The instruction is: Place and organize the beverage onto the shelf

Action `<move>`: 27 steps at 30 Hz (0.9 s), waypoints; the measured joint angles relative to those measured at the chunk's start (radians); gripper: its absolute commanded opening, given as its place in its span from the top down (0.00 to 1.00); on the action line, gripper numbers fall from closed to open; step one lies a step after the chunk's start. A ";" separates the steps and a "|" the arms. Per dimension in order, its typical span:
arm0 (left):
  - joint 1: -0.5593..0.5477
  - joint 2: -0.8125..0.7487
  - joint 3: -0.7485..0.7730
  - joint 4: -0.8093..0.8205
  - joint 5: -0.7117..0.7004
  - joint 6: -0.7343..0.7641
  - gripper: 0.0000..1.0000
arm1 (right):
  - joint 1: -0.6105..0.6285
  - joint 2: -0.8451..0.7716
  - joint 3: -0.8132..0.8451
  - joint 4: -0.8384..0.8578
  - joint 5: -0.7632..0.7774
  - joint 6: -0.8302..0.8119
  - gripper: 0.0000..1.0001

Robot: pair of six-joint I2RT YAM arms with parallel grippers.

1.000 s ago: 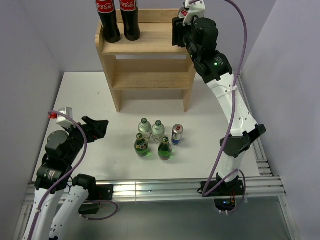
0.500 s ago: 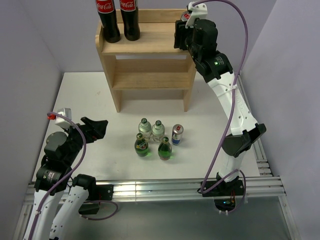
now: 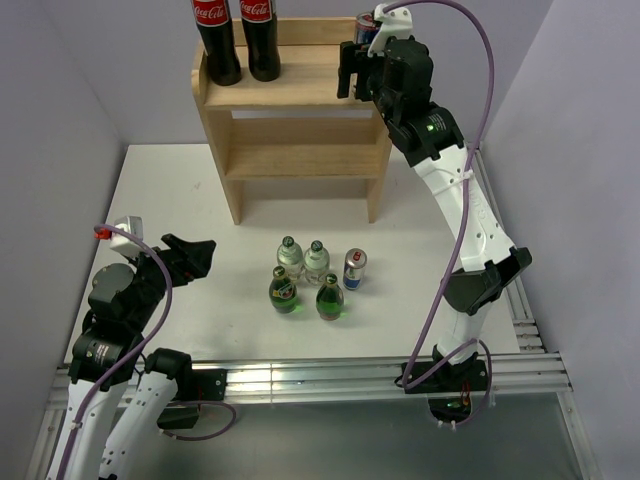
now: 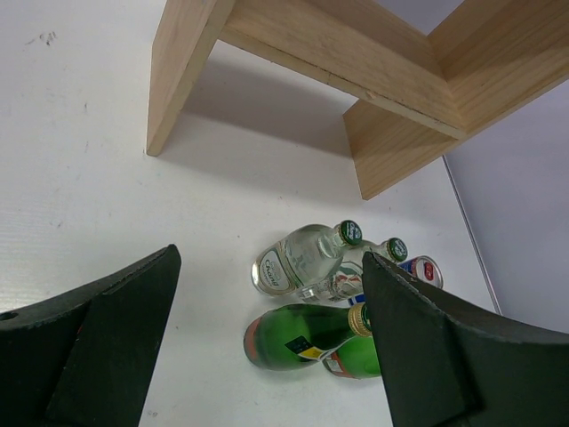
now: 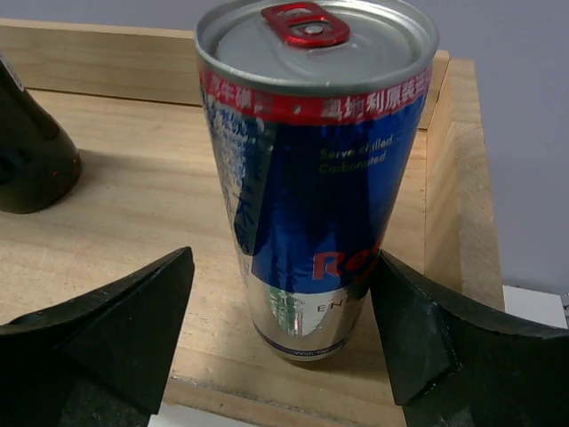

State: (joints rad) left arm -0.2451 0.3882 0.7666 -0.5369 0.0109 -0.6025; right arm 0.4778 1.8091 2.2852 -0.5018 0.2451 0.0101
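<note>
can (image 5: 311,178) upright on shelf (image 5: 133,196) top, from above mostly behind the wide-open right gripper (image 5: 283,267)

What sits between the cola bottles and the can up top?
Only bare shelf wood separates cola bottle and can; the right wrist view shows it.

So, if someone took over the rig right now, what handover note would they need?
Right gripper: open, straddling one can that stands upright at the front right of the shelf top tier.
Left gripper: open, empty, over the table, left side.
Done: one can shelved.
Left: the other can, two clear bottles and two green bottles, clustered upright on the table.
</note>
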 measured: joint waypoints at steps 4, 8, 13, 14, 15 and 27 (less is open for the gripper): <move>0.000 0.000 0.000 0.000 0.000 0.000 0.10 | 0.000 0.000 0.000 0.001 0.001 0.008 0.12; 0.000 0.000 0.000 0.000 0.000 0.000 0.10 | 0.000 -0.001 -0.006 0.010 0.001 0.016 0.12; 0.000 0.000 0.000 0.000 0.000 0.000 0.10 | 0.002 -0.020 -0.056 0.029 -0.005 0.034 0.09; 0.000 0.000 0.000 0.000 0.000 0.000 0.10 | 0.002 -0.029 -0.071 0.039 -0.008 0.038 0.08; 0.001 0.000 0.000 0.000 0.000 0.000 0.10 | 0.002 -0.043 -0.090 0.047 -0.010 0.046 0.08; 0.005 0.000 0.000 0.000 0.000 0.000 0.10 | 0.002 -0.235 -0.325 0.035 -0.004 0.101 0.04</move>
State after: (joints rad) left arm -0.2405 0.3882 0.7666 -0.5369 0.0105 -0.6025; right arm 0.4801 1.5742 1.9598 -0.4667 0.2409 0.1112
